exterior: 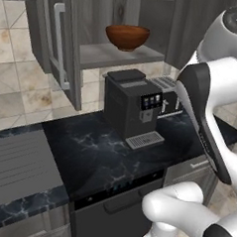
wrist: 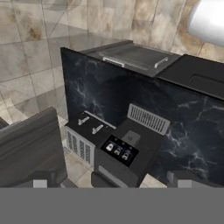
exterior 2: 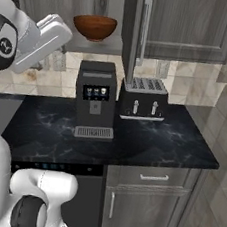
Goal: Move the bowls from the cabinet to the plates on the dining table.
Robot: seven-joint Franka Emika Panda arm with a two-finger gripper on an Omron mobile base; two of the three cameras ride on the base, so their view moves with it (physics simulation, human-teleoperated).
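One brown bowl [exterior: 127, 36] sits upright on the open shelf of the dark wood-grain cabinet [exterior: 65, 47], near the shelf's front edge and nothing else beside it on that board; from the right base view the same bowl [exterior 2: 94, 26] shows just left of the cabinet's open door, whose long silver bar handle [exterior 2: 145, 26] runs vertically. Directly below the shelf, on the black veined counter [exterior: 88, 153], stands a dark coffee machine [exterior: 131, 109] with a row of small lit buttons on its face and a silver drip grate at its foot. Just beside it, against the tiled wall, is a black toaster [exterior 2: 142, 99] with slotted top and two front levers; the two appliances stand close but whether they touch cannot be told. To the counter's left in the left base view lies a grey ribbed draining surface [exterior: 15, 166], and grey base fronts with a drawer and door [exterior 2: 145, 200] sit under the counter. The robot's white arm rises well apart from the bowl, its upper links held high between the cameras and the appliances. In the hand view the gripper [wrist: 109, 183] looks down on the coffee machine, toaster and counter from above, its two finger tips [wrist: 40, 182] spread wide at either side of the frame with nothing between them, so the tool is released and carries nothing.
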